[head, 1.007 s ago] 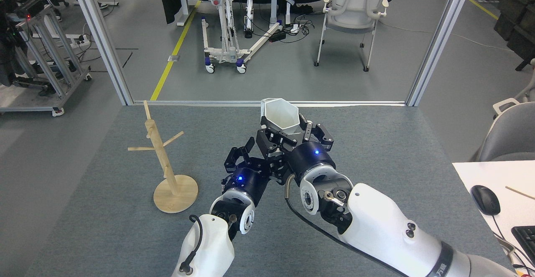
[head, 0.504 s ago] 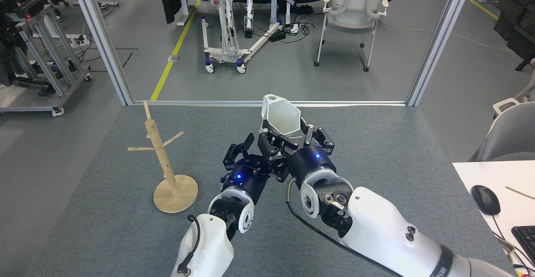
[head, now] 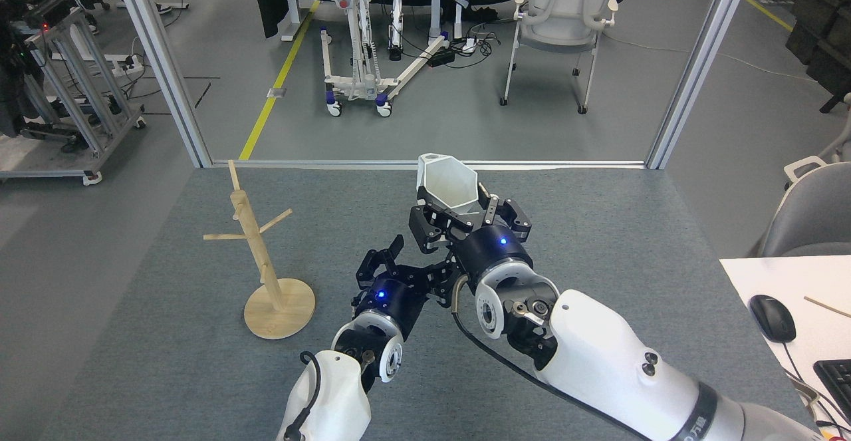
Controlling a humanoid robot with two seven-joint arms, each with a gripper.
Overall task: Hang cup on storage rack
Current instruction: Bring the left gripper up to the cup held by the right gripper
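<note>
A robotics lab: yellow floor tape (head: 274,80), wheeled equipment stand (head: 359,62), aluminium frame posts (head: 159,62).

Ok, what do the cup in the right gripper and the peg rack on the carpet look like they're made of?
The cup looks like matte white ceramic or plastic: flat facets, no gloss; which one is unclear. The rack looks like pale unfinished wood, with a light tan, dull surface on disc base, post and pegs.
</note>
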